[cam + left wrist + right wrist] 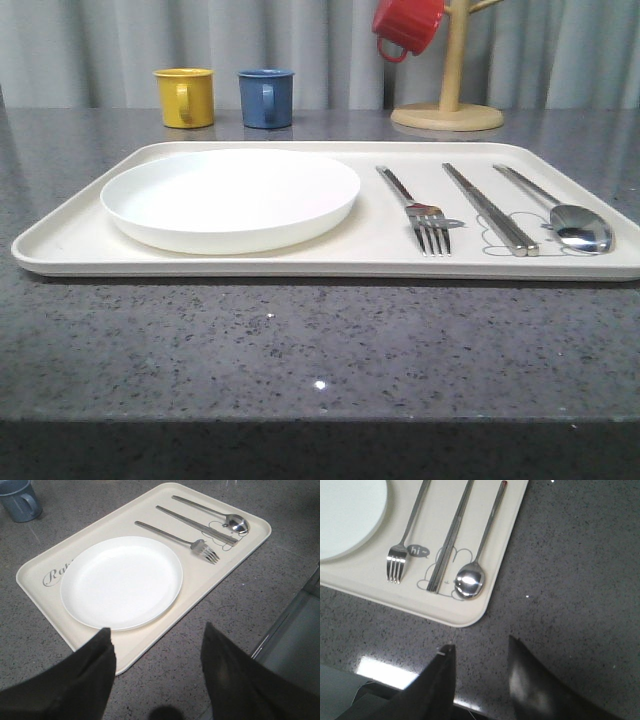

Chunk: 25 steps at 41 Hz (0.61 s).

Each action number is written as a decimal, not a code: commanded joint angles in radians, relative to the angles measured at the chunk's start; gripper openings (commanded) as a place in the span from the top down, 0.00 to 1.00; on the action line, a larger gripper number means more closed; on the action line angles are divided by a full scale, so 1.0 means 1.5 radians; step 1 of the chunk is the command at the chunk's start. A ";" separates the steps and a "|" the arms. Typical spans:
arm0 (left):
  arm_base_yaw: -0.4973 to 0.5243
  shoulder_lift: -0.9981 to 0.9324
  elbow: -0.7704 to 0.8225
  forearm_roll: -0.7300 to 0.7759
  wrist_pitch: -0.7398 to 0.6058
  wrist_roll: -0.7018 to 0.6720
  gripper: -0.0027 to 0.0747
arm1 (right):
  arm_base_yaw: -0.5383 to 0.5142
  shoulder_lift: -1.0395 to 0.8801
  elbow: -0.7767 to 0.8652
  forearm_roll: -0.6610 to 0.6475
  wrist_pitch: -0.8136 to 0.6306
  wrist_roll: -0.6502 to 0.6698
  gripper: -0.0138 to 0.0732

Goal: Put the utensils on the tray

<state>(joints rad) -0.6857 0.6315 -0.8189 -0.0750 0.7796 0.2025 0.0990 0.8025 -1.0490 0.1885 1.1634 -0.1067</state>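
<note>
The cream tray [380, 250] lies across the table. On it rest the round white plate [230, 197] at the left, then the fork [418, 212], the flat chopsticks [490, 208] and the spoon [560, 212] side by side at the right. The left wrist view has the tray [145, 645], plate [121, 582], fork [177, 541], chopsticks [196, 525] and spoon [215, 514]. My left gripper [157, 635] hangs open over the tray's near corner, holding nothing. My right gripper [480, 647] is open above bare table, just off the tray [512, 510] corner near the spoon [479, 562], chopsticks [451, 537] and fork [405, 537].
A yellow mug [185, 97] and a blue mug [266, 97] stand behind the tray. A red mug [407, 25] hangs on a wooden mug tree [450, 100] at the back right. The grey speckled table [320, 350] runs to a front edge below the tray.
</note>
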 commanded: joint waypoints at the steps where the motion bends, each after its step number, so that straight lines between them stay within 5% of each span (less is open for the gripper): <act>1: 0.001 0.000 -0.016 -0.005 -0.049 -0.006 0.49 | -0.003 -0.085 0.036 0.010 -0.053 -0.005 0.51; 14: 0.001 0.000 -0.016 -0.005 -0.049 -0.006 0.49 | -0.003 -0.287 0.147 0.002 -0.027 -0.005 0.51; 25: 0.001 0.000 -0.016 -0.005 -0.049 -0.006 0.49 | -0.003 -0.338 0.180 0.000 -0.012 0.018 0.51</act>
<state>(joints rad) -0.6857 0.6315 -0.8189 -0.0750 0.7796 0.2025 0.0990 0.2864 -0.7650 0.1922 1.2046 -0.0844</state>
